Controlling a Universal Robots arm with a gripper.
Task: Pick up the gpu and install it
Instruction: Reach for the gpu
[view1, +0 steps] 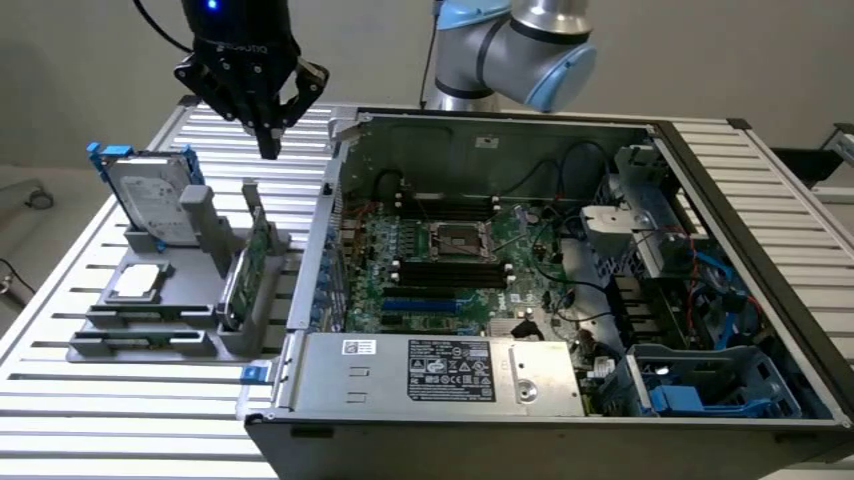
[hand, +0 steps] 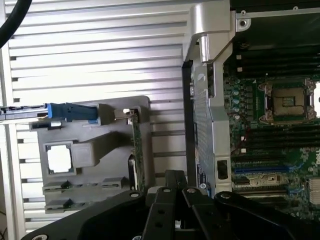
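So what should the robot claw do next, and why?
Probably open the gripper first. It hangs shut and empty above the table, near the gpu, which stands on edge in the gray holder. Shut, it could not fit around the card.

Open computer case (view1: 481, 140) lay on the slatted bench (view1: 120, 400), motherboard (view1: 400, 245) exposed, labelled power supply (view1: 427, 372) at its front. Grey fixture (view1: 134, 300) just beside it, exterior view's left, held a blue-framed hard drive (view1: 144, 195) on edge.
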